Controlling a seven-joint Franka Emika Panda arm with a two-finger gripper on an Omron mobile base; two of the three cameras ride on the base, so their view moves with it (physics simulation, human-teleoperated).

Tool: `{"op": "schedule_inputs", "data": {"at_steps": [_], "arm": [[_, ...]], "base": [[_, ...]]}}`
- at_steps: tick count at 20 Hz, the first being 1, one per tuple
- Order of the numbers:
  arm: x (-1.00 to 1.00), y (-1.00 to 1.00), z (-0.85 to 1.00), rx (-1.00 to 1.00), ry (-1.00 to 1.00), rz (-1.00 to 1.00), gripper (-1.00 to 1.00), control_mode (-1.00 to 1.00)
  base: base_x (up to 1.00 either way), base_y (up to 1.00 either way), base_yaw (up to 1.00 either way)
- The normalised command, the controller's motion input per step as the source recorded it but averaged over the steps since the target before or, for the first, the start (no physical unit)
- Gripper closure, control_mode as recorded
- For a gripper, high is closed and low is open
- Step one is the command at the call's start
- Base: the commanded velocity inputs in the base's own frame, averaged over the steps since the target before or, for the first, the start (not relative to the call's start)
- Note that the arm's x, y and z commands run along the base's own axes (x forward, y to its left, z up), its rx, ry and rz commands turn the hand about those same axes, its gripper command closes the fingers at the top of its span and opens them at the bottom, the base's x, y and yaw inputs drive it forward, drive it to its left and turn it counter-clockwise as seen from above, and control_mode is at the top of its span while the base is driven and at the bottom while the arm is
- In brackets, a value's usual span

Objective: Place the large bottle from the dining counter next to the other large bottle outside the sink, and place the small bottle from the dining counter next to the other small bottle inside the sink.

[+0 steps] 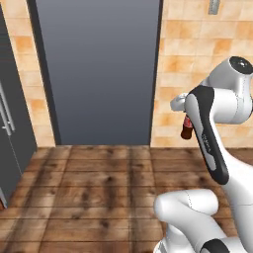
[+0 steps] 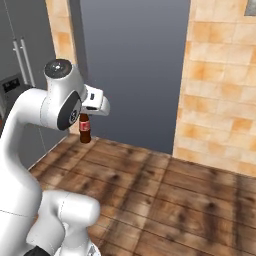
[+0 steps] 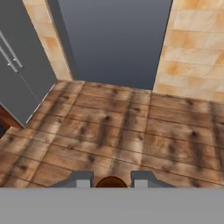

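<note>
Where the wooden plank floor (image 1: 99, 197) meets the back of the room, a broad dark grey panel (image 1: 99, 69) stands upright between two stretches of tan tiled wall (image 2: 220, 100). A grey fridge with long vertical handles (image 3: 17, 74) stands at the left edge of the floor in the hand view and the right base view. The white arm (image 1: 217, 143) rises from the base and bends over, holding the gripper (image 3: 109, 179) in the air above the floor, well clear of the planks. Its jaws pinch the small bottle (image 2: 85, 128), a dark-brown, long-necked bottle with a red label. The bottle hangs upright below the hand in the right base view, and in the left base view it (image 1: 187, 127) peeks out from behind the forearm. In the hand view its rounded brown top (image 3: 111, 182) sits between the two grey fingers (image 3: 81, 179), which press against it on both sides.
</note>
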Motion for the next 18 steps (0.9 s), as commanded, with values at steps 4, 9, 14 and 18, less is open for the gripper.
{"op": "schedule_inputs", "data": {"at_steps": [4, 9, 14, 18], "arm": [[0.0, 0.0, 0.0, 0.0, 0.0, 0.0, 1.0, 1.0], [0.0, 0.0, 0.0, 0.0, 0.0, 0.0, 1.0, 1.0], [0.0, 0.0, 0.0, 0.0, 0.0, 0.0, 1.0, 1.0], [0.0, 0.0, 0.0, 0.0, 0.0, 0.0, 1.0, 1.0]], "base": [[0.0, 0.0, 0.25], [0.0, 0.0, 0.25], [0.0, 0.0, 0.25], [0.0, 0.0, 0.25]]}}
